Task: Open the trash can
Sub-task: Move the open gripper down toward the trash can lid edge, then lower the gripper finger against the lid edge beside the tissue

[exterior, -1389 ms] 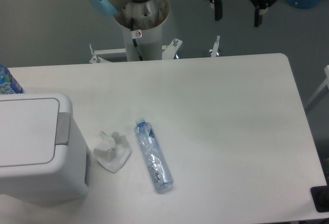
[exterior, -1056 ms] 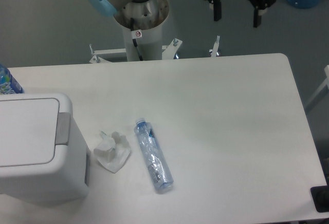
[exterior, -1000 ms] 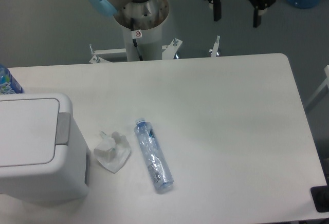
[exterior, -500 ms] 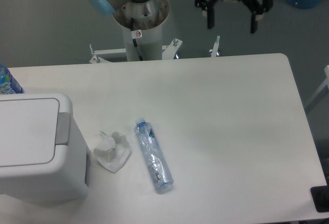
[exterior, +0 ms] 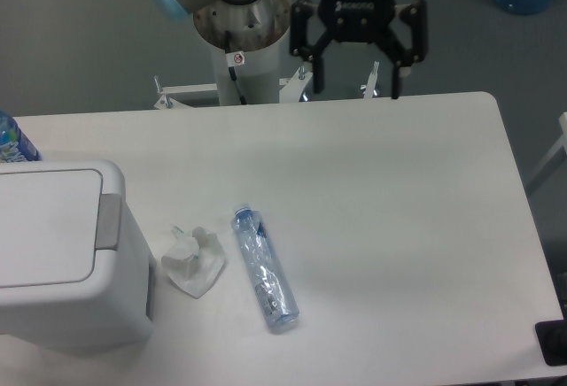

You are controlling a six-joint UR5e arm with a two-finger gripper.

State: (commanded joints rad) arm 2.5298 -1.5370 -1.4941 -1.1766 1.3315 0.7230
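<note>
The trash can [exterior: 62, 253] is a large boxy white bin at the table's left front, its flat lid shut, with a grey push tab [exterior: 108, 221] on its right side. My gripper [exterior: 356, 85] hangs open and empty over the table's back edge, far to the upper right of the can, fingers pointing down.
A crushed clear plastic bottle [exterior: 264, 268] lies near the table's middle, with a crumpled white tissue [exterior: 191, 262] between it and the can. A blue bottle [exterior: 12, 141] stands behind the can. The robot base [exterior: 241, 36] is behind the table. A black object [exterior: 553, 342] sits at the front right corner.
My gripper has moved left and down from the top right of the view toward the table's back edge, staying open. Nothing on the table has moved.
</note>
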